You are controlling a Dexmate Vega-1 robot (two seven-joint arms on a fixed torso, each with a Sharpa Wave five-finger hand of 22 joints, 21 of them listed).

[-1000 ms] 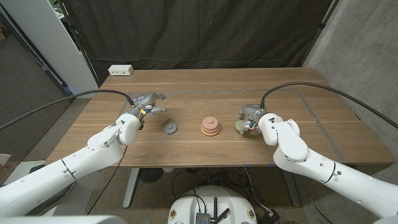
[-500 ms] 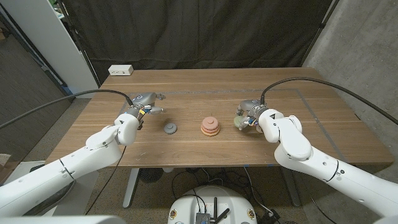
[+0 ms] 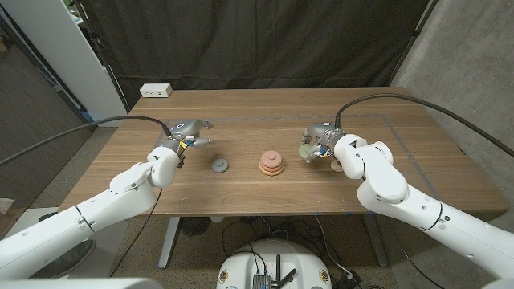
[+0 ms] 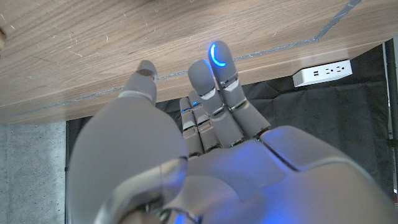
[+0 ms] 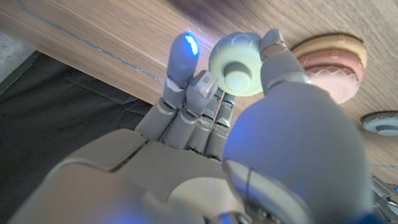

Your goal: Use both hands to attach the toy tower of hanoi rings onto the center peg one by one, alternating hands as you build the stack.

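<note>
There is a stack of rings (image 3: 271, 165), a pink one over a tan one, at the table's middle; the same stack (image 5: 329, 62) shows in the right wrist view. My right hand (image 3: 324, 144) hovers just right of it and pinches a pale green ring (image 3: 305, 150) between thumb and fingers (image 5: 236, 64). A grey ring (image 3: 219, 165) lies on the table left of the stack, also in the right wrist view (image 5: 382, 122). My left hand (image 3: 186, 133) stays behind and left of the grey ring, fingers (image 4: 214, 93) stretched out, holding nothing.
A white power strip (image 3: 156, 91) lies at the table's far left corner (image 4: 322, 71). A dark curtain hangs behind the wooden table (image 3: 241, 112). A thin tape line (image 3: 265, 118) runs across the far part of the tabletop.
My right hand has risen off the table with the pale green ring and drifted slightly away from me. The left hand and the grey ring have not moved.
</note>
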